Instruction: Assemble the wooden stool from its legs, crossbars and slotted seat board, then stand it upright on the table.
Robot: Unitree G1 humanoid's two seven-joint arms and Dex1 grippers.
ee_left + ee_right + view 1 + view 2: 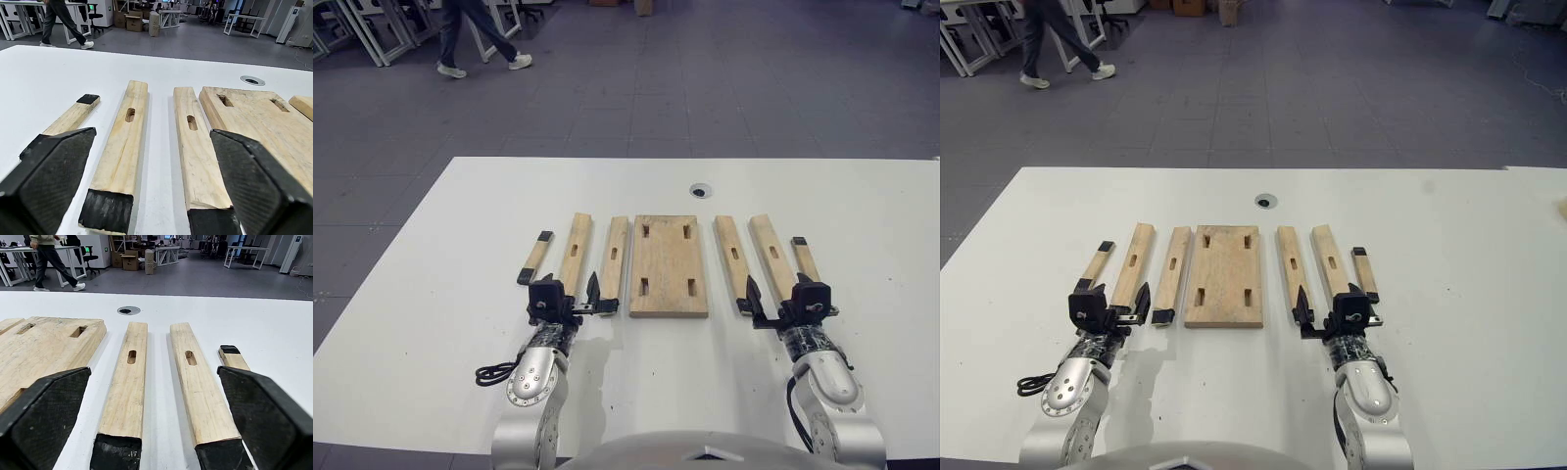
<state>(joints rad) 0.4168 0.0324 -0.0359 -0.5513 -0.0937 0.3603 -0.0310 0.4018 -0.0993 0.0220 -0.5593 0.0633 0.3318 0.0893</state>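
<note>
Seat board [669, 264] lies flat on the worktop [431, 294], two legs [575, 253] and a crossbar [536, 257] on either side. Left gripper [570, 299] and right gripper [783, 305] sit beside its near corners, fingers spread.

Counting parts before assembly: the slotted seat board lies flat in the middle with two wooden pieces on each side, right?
No: three pieces lie on each side of the seat board, two slotted legs and a short crossbar. The left eye view shows it.
</note>
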